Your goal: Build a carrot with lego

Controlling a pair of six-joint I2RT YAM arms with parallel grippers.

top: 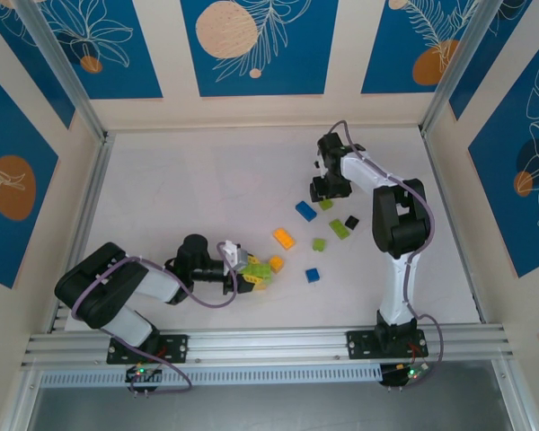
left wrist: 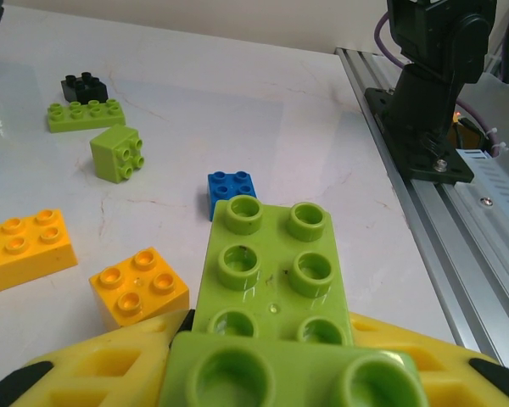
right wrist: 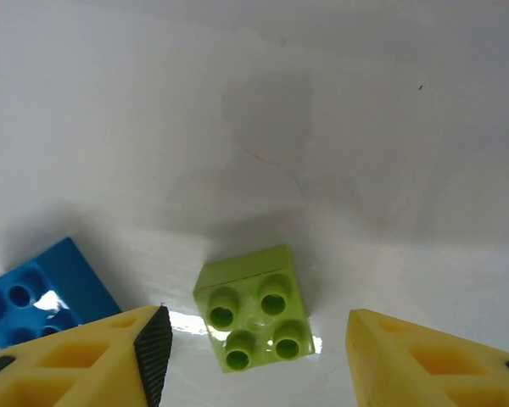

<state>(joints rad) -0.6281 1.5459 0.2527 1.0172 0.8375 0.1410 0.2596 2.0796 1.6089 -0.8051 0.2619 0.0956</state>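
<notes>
Lime green bricks (left wrist: 271,280), stacked studs up, sit clamped between the left gripper's (left wrist: 267,365) yellow fingers (left wrist: 93,373) in the left wrist view, long side pointing away. A small orange brick (left wrist: 138,284) lies just beside them.

In the right wrist view the right gripper (right wrist: 254,343) stands wide and holds nothing. A square green brick (right wrist: 254,309) lies on the table (right wrist: 365,127) directly between its fingers, touching neither and slightly skewed to them, with a blue brick (right wrist: 34,297) beside one finger.

From above, the right gripper (top: 328,189) hangs over that brick (top: 325,205), well apart from the left gripper (top: 242,268), so the right arm is nearer. A straight drop should do.
</notes>
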